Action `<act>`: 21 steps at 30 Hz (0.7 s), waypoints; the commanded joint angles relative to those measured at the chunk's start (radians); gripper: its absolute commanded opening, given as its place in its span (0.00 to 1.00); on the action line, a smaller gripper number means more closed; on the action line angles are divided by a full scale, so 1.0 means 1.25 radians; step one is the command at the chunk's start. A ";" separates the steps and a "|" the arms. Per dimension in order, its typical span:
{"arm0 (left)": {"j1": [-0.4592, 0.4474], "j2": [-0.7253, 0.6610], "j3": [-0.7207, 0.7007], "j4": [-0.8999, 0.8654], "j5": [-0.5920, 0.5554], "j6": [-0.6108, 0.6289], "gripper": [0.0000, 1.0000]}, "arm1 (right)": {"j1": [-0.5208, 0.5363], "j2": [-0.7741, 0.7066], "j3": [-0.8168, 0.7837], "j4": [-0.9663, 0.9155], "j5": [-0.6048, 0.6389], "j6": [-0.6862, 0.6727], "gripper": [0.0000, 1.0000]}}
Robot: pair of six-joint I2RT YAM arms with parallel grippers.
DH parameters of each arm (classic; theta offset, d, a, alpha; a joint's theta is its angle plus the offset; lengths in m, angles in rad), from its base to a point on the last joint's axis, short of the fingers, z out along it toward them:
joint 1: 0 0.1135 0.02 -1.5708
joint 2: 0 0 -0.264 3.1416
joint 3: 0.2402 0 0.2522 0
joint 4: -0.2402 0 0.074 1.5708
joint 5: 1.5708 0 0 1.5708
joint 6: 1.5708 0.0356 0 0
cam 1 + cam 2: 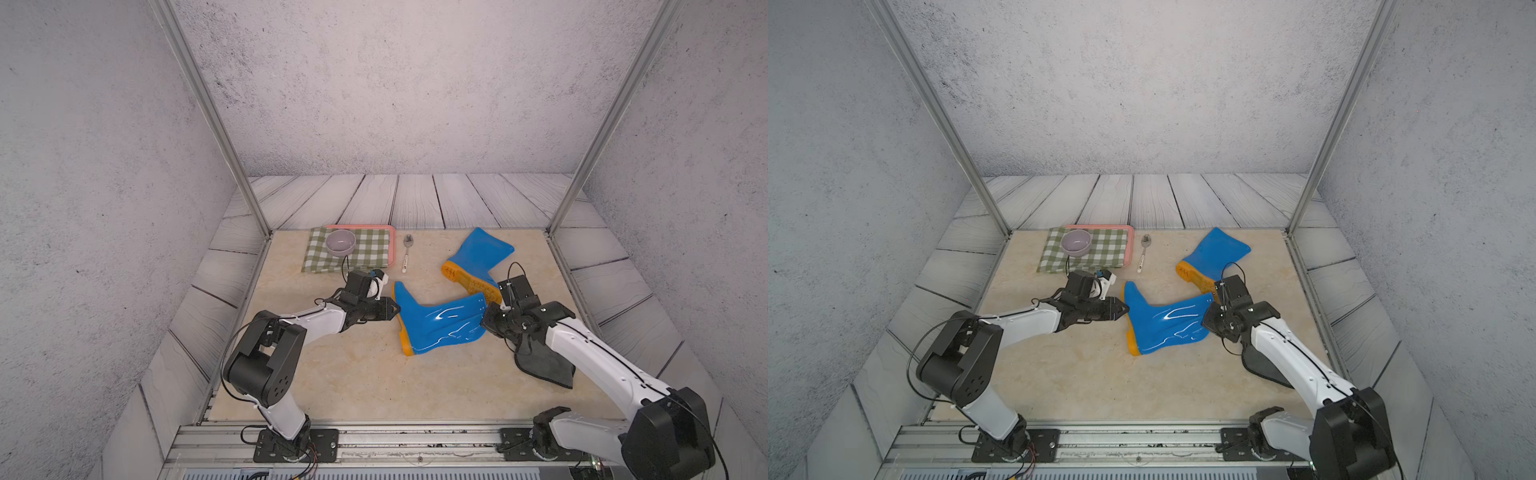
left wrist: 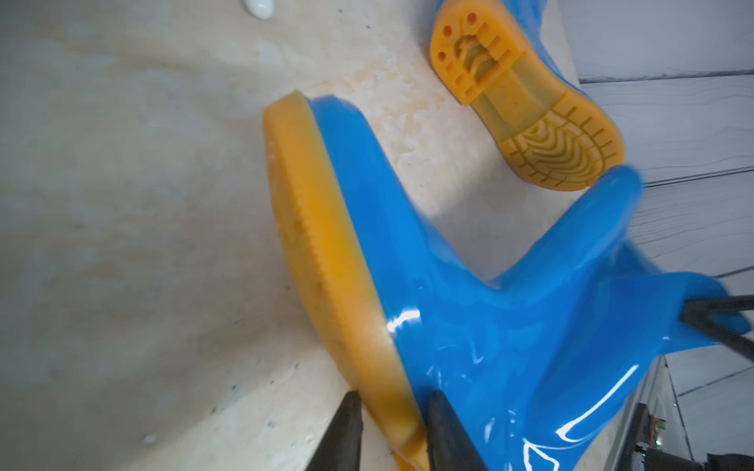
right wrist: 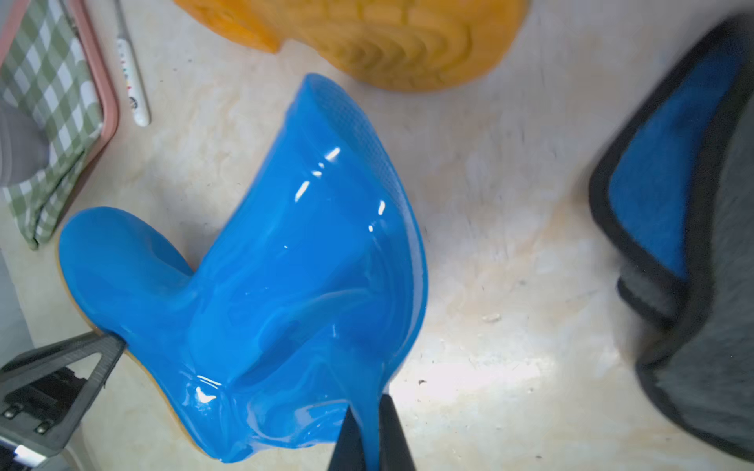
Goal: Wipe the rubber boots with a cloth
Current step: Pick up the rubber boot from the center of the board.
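Near boot flat on its side at mid-table, orange sole toward the left arm, shaft mouth toward the right arm. Right gripper pinched tight on the thin rim of that shaft. Left gripper astride the middle of the sole, one finger on the tread side, one on the blue upper; clamped or only touching, impossible to tell. Far boot also on its side, toward the back right, treaded sole facing forward, apart from the near boot. Cloth on the table beside the right arm and partly hidden under it, grey face up.

Beneath all this, cream marbled tabletop, matt, faintly speckled. At the back left, pink tray under a green-and-white checked cloth with a lilac-grey bowl on top; spoon just beside the tray. Pale grey plank boards around the tabletop, mottled grey walls on three sides, slanting aluminium posts at the back corners, metal rail along the front under both arm bases.
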 commanded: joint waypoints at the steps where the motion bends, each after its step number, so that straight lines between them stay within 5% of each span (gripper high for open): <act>1: 0.015 -0.038 -0.049 -0.186 -0.142 -0.001 0.34 | 0.032 0.062 0.124 -0.112 0.042 -0.206 0.00; 10: 0.038 -0.170 -0.070 -0.222 -0.186 -0.056 0.40 | 0.109 0.171 0.392 -0.197 0.064 -0.550 0.00; 21: 0.057 -0.158 -0.013 -0.237 -0.222 -0.065 0.41 | 0.129 0.273 0.551 -0.070 0.079 -0.785 0.00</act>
